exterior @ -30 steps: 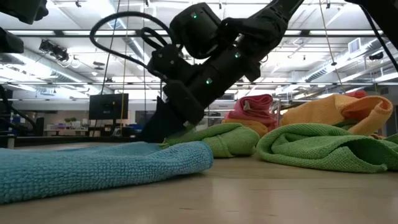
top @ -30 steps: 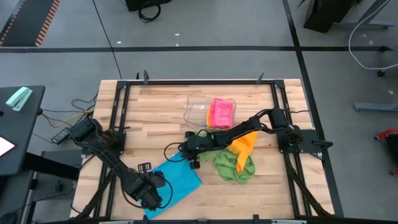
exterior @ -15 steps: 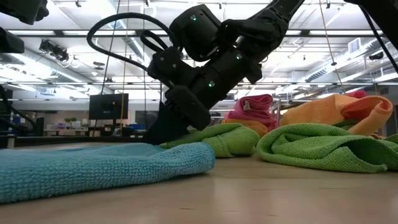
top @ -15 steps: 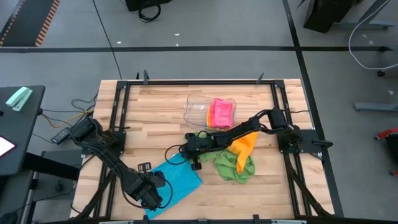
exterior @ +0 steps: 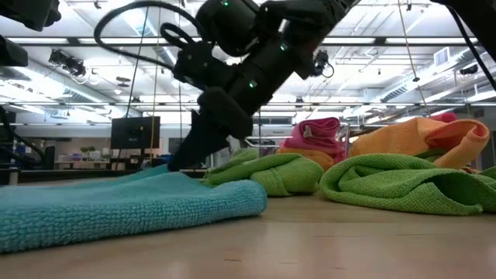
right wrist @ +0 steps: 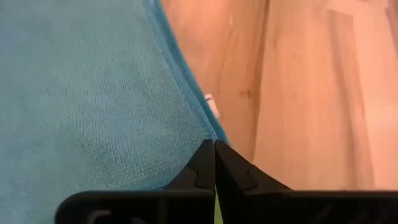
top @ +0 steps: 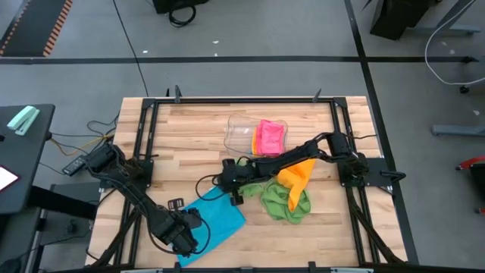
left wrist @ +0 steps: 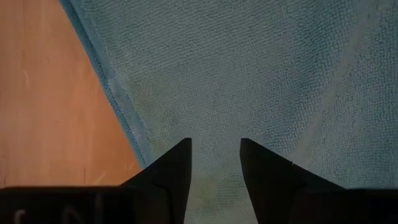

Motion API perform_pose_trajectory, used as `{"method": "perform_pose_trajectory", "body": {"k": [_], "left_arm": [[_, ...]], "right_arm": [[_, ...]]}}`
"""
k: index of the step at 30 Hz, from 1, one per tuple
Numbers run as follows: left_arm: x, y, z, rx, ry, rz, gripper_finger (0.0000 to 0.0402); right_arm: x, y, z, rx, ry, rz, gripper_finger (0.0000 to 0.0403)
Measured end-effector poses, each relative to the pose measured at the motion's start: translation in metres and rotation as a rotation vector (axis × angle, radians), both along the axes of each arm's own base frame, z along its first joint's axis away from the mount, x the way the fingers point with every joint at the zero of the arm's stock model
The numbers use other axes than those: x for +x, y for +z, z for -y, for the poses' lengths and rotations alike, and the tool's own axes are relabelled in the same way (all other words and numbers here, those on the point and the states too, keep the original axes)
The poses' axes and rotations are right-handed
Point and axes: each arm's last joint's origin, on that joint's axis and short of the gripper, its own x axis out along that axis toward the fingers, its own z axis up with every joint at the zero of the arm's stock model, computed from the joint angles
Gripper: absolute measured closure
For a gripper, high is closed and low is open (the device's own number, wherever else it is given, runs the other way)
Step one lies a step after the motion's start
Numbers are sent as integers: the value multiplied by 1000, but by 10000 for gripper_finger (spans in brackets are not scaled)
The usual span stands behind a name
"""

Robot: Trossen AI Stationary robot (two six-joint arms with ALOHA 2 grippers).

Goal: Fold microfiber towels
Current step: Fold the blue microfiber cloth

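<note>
On the pale wooden worktop lies a turquoise-blue microfibre towel, spread almost flat in the lower middle of the high view, its far corner lifted.

The right arm reaches from its base at the right edge of the high view, stretched long and low across the worktop toward the centre. Its right pincer tilts down at the blue towel's upper right corner. In the right wrist view the two dark fingers are pressed together, pinching the towel's hemmed edge. In the low view this arm slants down from the upper middle of the frame, and the cloth rises to meet its tip.

The left arm bends from its base at the left of the high view down toward the bottom edge, folded at the elbow. Its left pincer sits over the towel's lower left part. In the left wrist view its fingers stand spread, a gap between them, just above the blue cloth near its hem; I cannot tell if they touch it.

Right of the blue towel lies a crumpled green microfibre towel, with a bunched orange microfibre towel just above it. A folded pink microfibre towel rests in a clear plastic tray in the upper middle of the worktop.
</note>
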Motion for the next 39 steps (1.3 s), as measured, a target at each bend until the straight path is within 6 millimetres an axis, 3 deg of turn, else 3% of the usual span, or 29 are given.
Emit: {"method": "perform_pose_trajectory", "body": {"k": [12,23,29,34,39], "left_arm": [[1,0,1,-7,1,7,263],[1,0,3,-25,-16,24,246],[-14,0,10,6,-238,-57,234],[-36,-1,23,43,-446,-90,228],[-50,-14,37,83,-532,-126,201]], "right_arm": [[0,0,17,-20,-43,-36,391],[0,-1,16,-23,-34,-36,282],[-7,12,16,-22,-34,-63,238],[-14,32,4,-30,-19,-48,233],[-17,40,-3,-45,-12,-39,233]]}}
